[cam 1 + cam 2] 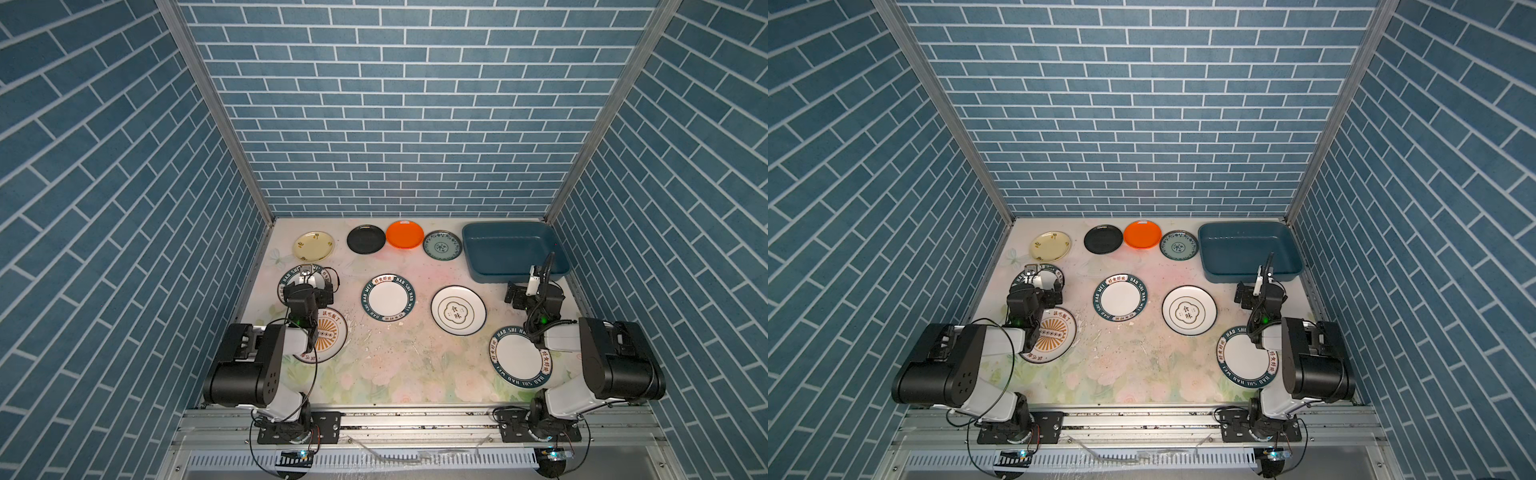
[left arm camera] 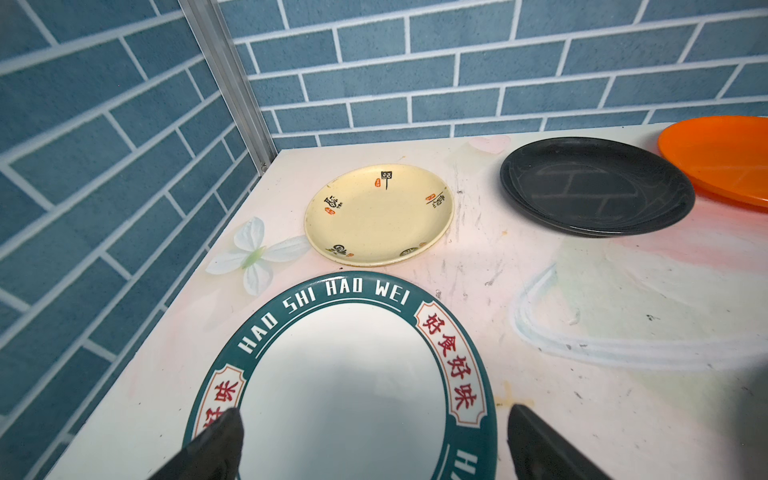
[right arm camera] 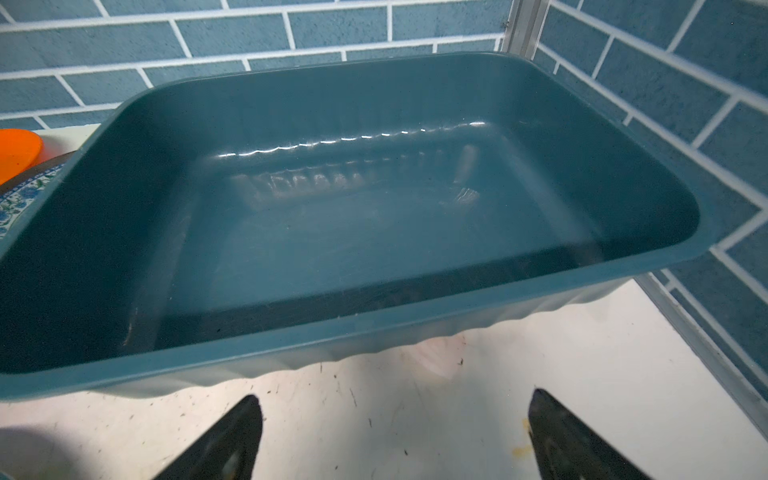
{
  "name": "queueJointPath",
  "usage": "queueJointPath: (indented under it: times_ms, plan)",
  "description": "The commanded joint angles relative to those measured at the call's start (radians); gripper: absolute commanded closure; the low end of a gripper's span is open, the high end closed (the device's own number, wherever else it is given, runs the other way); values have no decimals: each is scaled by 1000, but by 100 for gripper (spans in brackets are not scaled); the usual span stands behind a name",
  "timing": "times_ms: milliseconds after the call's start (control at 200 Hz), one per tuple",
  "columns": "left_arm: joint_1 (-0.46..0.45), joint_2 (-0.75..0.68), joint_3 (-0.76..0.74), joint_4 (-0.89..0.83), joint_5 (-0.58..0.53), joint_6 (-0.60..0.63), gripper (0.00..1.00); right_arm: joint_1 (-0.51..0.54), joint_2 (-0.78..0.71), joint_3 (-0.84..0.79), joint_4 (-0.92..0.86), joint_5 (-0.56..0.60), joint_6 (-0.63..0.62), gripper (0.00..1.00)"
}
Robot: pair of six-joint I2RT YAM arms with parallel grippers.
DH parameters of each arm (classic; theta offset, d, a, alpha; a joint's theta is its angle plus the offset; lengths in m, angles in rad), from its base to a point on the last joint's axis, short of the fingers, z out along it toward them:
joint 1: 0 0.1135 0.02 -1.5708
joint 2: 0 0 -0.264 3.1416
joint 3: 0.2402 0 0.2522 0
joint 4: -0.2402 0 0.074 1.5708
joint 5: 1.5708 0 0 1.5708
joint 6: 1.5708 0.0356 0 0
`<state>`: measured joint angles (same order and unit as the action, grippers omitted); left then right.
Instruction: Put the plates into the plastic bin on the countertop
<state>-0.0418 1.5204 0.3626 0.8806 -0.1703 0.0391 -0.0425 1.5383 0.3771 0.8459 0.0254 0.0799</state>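
Observation:
The plastic bin (image 1: 509, 249) (image 3: 374, 216) stands empty at the back right of the countertop (image 1: 399, 361). My right gripper (image 1: 535, 279) (image 3: 395, 401) hangs open just in front of its near wall, over bare counter. My left gripper (image 1: 308, 279) (image 2: 374, 411) is open above a lettered plate (image 2: 349, 374) at the left. Cream-yellow (image 1: 314, 246), black (image 1: 366, 239), orange (image 1: 404, 235) and teal-patterned (image 1: 442, 245) plates line the back. Nearer lie a lettered plate (image 1: 388, 298), a dark-ringed plate (image 1: 458, 309), a sunburst plate (image 1: 330, 338) and another lettered plate (image 1: 515, 357), the last two partly under the arms.
Blue brick-patterned walls (image 1: 399, 124) close in the counter at the back and both sides, with metal corner posts (image 1: 216, 108). A metal rail (image 1: 415, 419) carrying both arm bases runs along the front edge.

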Motion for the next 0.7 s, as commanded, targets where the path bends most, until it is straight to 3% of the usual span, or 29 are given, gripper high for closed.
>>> queueJointPath:
  times_ms: [0, 695]
  plan:
    - [-3, 7, 18, -5, 5, 10, 0, -4, 4, 19, 16, -8, -31, 1]
    - [-3, 4, 14, 0, 9, 10, 0, -3, -20, 29, -18, -13, -34, 1]
